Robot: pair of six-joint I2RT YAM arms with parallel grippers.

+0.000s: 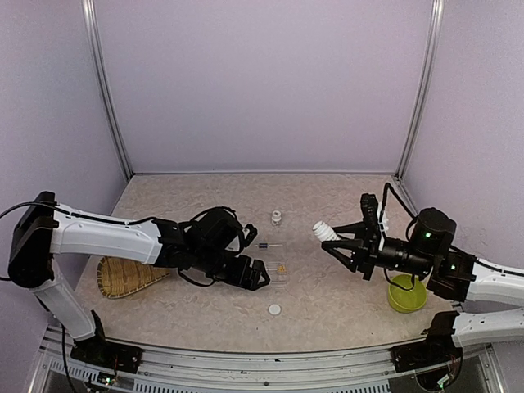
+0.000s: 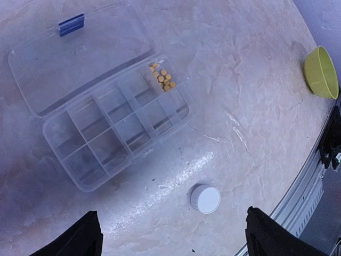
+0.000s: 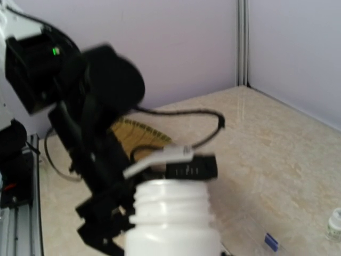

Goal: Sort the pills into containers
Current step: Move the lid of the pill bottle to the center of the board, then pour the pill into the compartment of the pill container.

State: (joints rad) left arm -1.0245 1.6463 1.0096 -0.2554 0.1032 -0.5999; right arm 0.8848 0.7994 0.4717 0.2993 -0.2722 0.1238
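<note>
Fingers of left gripper (image 2: 174, 229) spread wide, empty, hovering by box (image 2: 114, 125), lid laid flat for access to cells; orange pills (image 2: 162, 78) heaped in one corner cell. Cap (image 2: 205, 199) off, near box. Right gripper (image 1: 344, 241) clamped on uncapped bottle (image 1: 324, 231), mouth tipped toward box, probably to pour.

Soft even light; tabletop glare; right-wrist blur

The beige marbled table (image 1: 327, 196) carries, seen from above, a clear compartment box (image 1: 283, 277) at centre, lid open, with a white cap (image 1: 274, 309) just below it. A woven tray (image 1: 123, 278) lies lower left, a lime-green bowl (image 1: 409, 301) lower right, and a small vial (image 1: 277, 217) stands above centre.
</note>
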